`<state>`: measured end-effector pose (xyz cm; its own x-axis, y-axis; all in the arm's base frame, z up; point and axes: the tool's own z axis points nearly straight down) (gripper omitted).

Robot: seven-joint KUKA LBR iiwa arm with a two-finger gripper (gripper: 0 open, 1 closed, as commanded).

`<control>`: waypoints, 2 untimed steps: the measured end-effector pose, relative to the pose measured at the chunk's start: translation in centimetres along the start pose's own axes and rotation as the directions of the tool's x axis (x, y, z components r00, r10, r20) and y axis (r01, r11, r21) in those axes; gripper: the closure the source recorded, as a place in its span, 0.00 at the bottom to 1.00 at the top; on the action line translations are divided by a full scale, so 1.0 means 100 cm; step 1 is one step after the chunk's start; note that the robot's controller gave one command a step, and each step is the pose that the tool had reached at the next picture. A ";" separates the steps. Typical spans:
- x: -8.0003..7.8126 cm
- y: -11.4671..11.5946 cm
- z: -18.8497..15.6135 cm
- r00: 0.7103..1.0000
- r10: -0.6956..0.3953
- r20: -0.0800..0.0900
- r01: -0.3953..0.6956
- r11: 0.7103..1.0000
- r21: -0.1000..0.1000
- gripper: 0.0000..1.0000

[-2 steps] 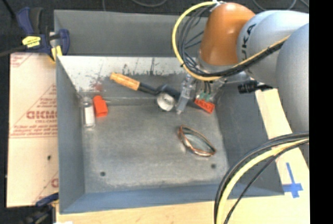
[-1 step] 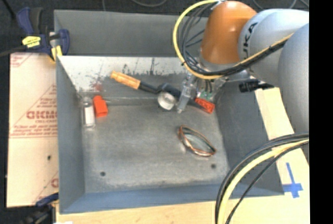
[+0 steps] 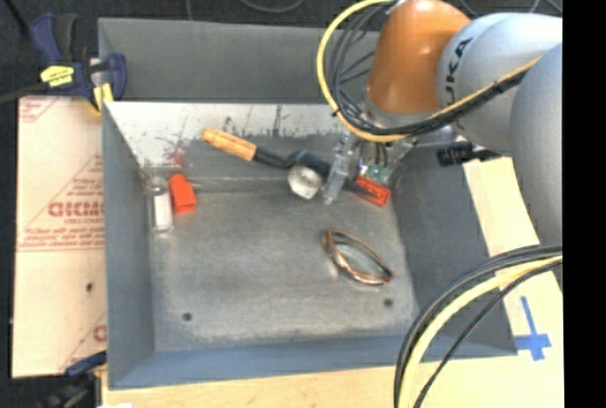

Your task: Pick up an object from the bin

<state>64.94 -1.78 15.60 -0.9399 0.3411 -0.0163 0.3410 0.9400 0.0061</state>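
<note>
My gripper hangs low at the back right of the bin, under the orange wrist cover. Just to its left lies a tool with an orange handle, a black shaft and a round silver end; the silver end almost touches the gripper. On the gripper's right, a small red-orange piece lies on the bin floor, partly hidden by the wrist. A brown, coppery loop rests on the floor in front of the gripper, apart from it.
At the left of the bin an orange block sits beside a small clear cylinder. The arm and its yellow and black cables come in over the right rim. The back wall stands close behind the gripper.
</note>
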 end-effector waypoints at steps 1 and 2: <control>-0.001 0.000 -0.006 1.000 0.000 0.003 0.000 1.000 -0.001 1.00; -0.001 0.000 -0.010 1.000 -0.001 0.003 0.001 1.000 -0.001 1.00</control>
